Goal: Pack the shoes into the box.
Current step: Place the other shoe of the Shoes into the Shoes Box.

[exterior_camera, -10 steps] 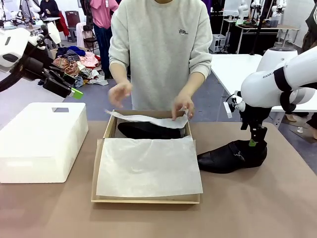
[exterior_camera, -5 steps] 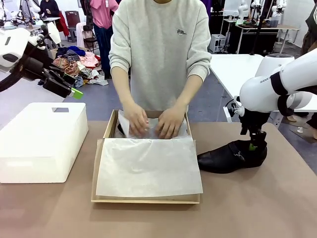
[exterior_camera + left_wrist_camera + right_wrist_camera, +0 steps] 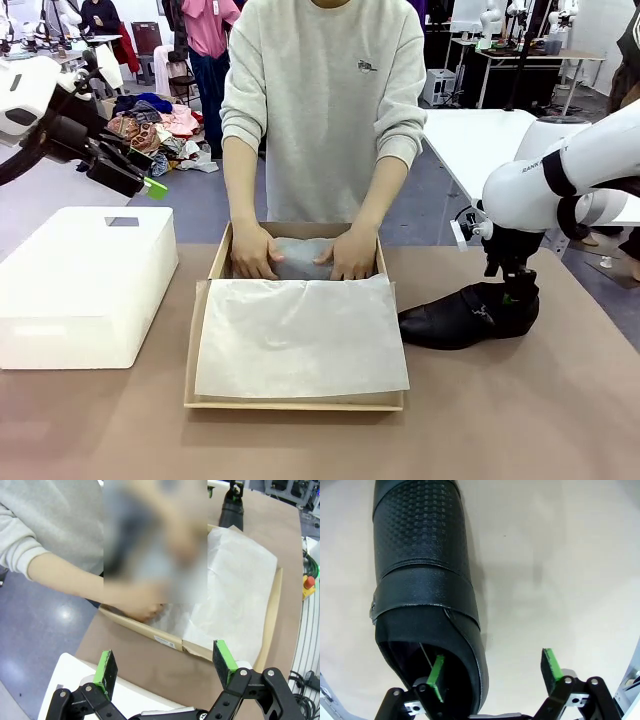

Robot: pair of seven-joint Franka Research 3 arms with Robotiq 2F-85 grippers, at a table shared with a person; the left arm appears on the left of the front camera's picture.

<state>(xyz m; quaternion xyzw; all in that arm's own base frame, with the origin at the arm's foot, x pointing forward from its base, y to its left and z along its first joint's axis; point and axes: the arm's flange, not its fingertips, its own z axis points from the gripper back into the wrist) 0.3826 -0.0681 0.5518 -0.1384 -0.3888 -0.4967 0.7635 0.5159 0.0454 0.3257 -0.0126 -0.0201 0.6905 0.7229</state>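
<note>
Now the right arm's fingers (image 3: 438,677) stand released astride the heel wall of the loose shoe (image 3: 420,580) on the worktop (image 3: 545,555), just beside the box (image 3: 215,262); pinch squarely, lift level, and wait for the person's hands (image 3: 254,252) to leave the tissue (image 3: 300,262). Left arm's fingers (image 3: 106,667) hang released, well apart

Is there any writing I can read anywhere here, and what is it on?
"RANK": white right robot arm, only partly readable.
Small chest logo on grey sweatshirt: too small.
White sticker on tan cardboard shoebox: blurred.
</note>
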